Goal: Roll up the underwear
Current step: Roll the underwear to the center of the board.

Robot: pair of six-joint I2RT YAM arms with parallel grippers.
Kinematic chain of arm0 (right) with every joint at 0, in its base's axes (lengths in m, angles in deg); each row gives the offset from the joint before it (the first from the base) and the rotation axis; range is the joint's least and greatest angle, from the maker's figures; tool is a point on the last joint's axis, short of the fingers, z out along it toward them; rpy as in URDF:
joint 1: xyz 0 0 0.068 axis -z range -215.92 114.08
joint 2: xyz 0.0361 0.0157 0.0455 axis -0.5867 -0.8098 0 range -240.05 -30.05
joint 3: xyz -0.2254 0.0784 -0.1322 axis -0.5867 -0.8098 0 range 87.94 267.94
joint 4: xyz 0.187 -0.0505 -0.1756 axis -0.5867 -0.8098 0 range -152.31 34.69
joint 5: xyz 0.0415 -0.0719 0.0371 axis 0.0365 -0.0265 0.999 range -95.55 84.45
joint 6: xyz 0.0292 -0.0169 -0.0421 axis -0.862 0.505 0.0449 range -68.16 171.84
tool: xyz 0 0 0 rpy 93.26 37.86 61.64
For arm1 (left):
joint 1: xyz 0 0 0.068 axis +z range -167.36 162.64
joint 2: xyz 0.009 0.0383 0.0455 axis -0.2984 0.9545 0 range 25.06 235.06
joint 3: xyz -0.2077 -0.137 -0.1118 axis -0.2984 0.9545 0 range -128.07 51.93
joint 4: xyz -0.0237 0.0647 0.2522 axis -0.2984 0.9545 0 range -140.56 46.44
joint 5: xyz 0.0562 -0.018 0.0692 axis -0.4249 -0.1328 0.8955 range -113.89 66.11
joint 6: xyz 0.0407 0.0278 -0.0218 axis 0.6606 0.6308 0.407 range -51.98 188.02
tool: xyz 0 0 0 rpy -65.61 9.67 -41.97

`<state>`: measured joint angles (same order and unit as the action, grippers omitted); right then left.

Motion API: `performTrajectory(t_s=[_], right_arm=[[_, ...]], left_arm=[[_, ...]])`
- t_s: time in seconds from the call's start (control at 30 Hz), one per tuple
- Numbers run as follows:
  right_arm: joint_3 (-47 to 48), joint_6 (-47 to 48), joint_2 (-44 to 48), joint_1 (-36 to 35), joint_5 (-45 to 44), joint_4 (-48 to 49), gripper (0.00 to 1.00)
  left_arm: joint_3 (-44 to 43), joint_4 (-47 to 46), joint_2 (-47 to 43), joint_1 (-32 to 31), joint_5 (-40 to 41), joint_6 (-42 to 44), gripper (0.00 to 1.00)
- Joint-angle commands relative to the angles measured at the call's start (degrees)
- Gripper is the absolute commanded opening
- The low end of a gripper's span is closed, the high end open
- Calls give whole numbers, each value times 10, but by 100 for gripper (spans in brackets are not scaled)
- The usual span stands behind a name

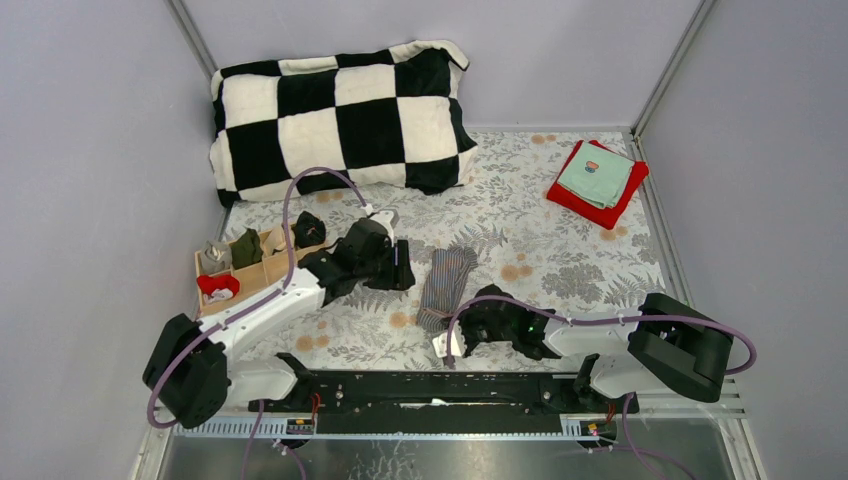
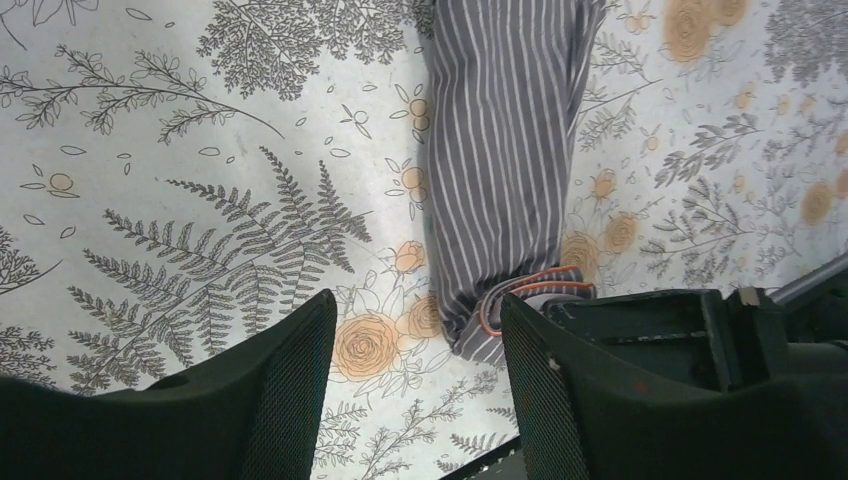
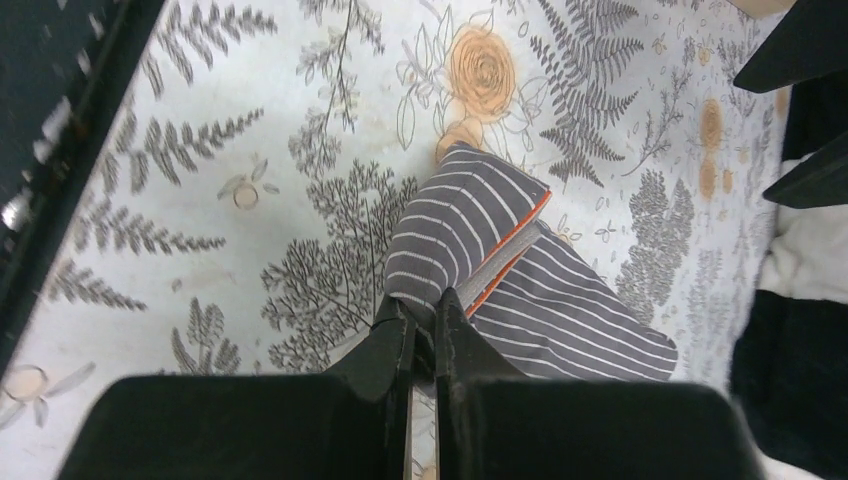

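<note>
Near the middle of the floral sheet (image 1: 560, 250), the grey underwear (image 1: 447, 280) lies folded into a long narrow strip. It runs from the far side toward the near edge and leans slightly left at its near end. It is grey with thin pale stripes. An orange waistband (image 3: 512, 252) shows as a thin line where the cloth folds over at the near end.

The right gripper (image 3: 425, 315) meets that near end. Its fingers (image 3: 390, 345) are pressed together, pinching the folded edge of the underwear against the sheet. The right arm reaches in from the near right.

The left gripper (image 2: 418, 340) is just left of the strip, above the sheet. Its fingers (image 2: 290, 380) are partly open with the printed sheet and the waistband end showing between them. In the left wrist view one finger sits beside the waistband end; whether it touches the cloth cannot be told.

Farther left, a cardboard tray (image 1: 252, 284) with compartments holds small bundled clothes in green, grey, black and red. At the far left, a black-and-white checkered pillow (image 1: 340, 120) rests against the back wall. At the far right, well apart from the underwear, a folded teal cloth (image 1: 597, 175) lies on top of a red cloth (image 1: 572, 192).
</note>
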<state>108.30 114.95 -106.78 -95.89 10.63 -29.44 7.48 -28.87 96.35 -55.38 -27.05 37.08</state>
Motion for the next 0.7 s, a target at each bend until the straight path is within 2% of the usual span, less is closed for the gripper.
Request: performTrajectory(t_s=[0.0,0.27,0.47,0.67], right_arm=[[16,-134,11,0,54,59,0],[-10,-298,4,1,36,156,0],[-47,-398,-8,1,21,231,1],[-55,-467,-7,2,-4,239,2]], left_arm=[[24,-35,-36,4,-18,4,66],[62,-129,-68,4,-131,-3,61],[84,-200,-33,3,-187,-19,51],[83,-240,16,2,-211,-19,41]])
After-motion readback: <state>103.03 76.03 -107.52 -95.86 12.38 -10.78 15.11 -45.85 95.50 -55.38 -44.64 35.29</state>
